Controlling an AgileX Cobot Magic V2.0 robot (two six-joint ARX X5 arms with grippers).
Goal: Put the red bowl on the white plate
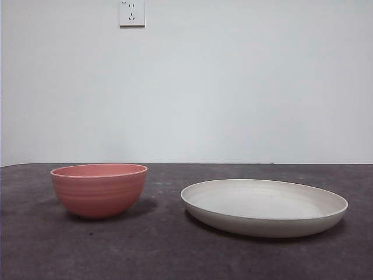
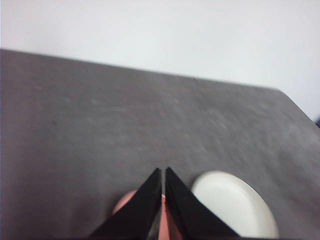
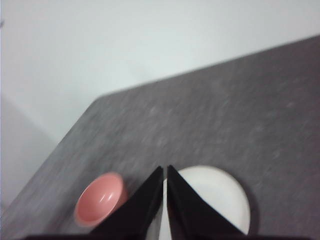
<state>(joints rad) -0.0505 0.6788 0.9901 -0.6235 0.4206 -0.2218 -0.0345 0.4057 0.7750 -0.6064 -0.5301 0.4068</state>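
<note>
The red bowl [image 1: 98,188] stands upright on the dark table at the left, empty. The white plate [image 1: 263,205] lies flat to its right, a short gap between them, also empty. Neither gripper shows in the front view. My left gripper [image 2: 163,172] is shut and empty, high above the table, with the bowl [image 2: 125,201] and the plate [image 2: 235,205] far below it. My right gripper [image 3: 165,171] is shut and empty, also high up, short of the bowl [image 3: 99,204] and the plate [image 3: 220,195].
A white wall with a power socket [image 1: 132,13] stands behind the table. The table's far edge [image 2: 150,72] and a corner [image 3: 100,97] show in the wrist views.
</note>
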